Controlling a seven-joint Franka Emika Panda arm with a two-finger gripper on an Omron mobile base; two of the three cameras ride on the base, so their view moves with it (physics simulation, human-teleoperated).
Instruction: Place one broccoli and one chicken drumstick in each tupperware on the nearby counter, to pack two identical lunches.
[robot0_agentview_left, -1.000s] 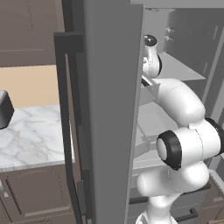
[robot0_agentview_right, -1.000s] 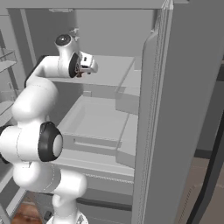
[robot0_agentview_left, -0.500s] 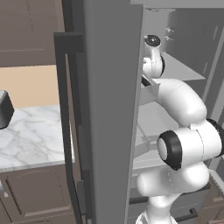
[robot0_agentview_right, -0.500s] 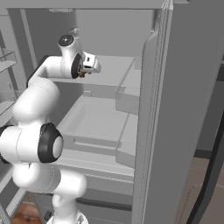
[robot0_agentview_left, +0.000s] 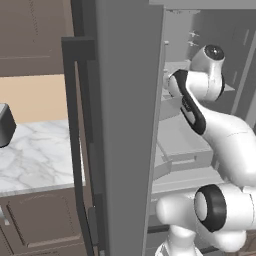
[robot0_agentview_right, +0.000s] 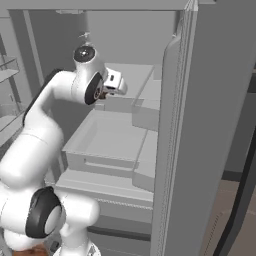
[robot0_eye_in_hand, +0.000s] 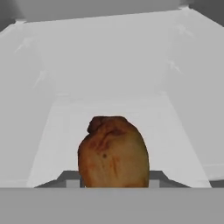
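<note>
**Now: drumstick pinched inside the fridge**

You have the gripper (robot0_eye_in_hand: 113, 181) closed on the golden-brown chicken drumstick (robot0_eye_in_hand: 113, 151), its fingertips (robot0_eye_in_hand: 72, 180) pressing on either side. It sits over a pale fridge shelf (robot0_eye_in_hand: 109, 113). Left of the open fridge door (robot0_agentview_left: 127, 125) lies the marble counter (robot0_agentview_left: 40, 155).

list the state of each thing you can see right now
fridge door: swung open
drumstick: brown, between the finger tips, off the shelf floor as far as the hand view shows
gripper: shut on the drumstick, reaching into the upper fridge shelf
drawer: open-topped, nothing in the part that shows
counter: marble top, a dark thing at its left edge
</note>
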